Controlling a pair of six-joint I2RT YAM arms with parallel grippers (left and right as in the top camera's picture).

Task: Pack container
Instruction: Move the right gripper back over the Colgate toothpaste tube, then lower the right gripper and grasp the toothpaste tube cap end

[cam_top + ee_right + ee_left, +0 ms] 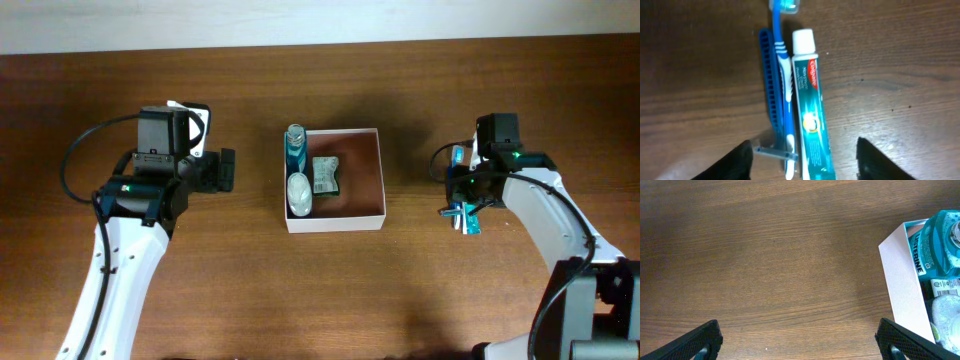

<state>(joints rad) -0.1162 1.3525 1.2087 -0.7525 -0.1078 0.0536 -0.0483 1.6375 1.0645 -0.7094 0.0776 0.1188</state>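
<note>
The container [365,170], a square white-walled box with a reddish-brown inside, sits mid-table. It holds a teal mouthwash bottle [295,145], a white round item [299,193] and a small packet [325,174]. My left gripper [228,170] is open and empty left of the box, whose white wall [902,275] and bottle [940,240] show in the left wrist view beyond the jaws [800,347]. My right gripper [458,187] is open [805,167] over a toothpaste tube [807,100], a blue toothbrush [782,65], a blue comb [769,75] and a razor [772,151] lying side by side on the table.
The toiletries lie in a bunch [463,217] right of the box. The wooden table [330,290] runs to a pale wall along the far edge. The right half of the box floor is bare.
</note>
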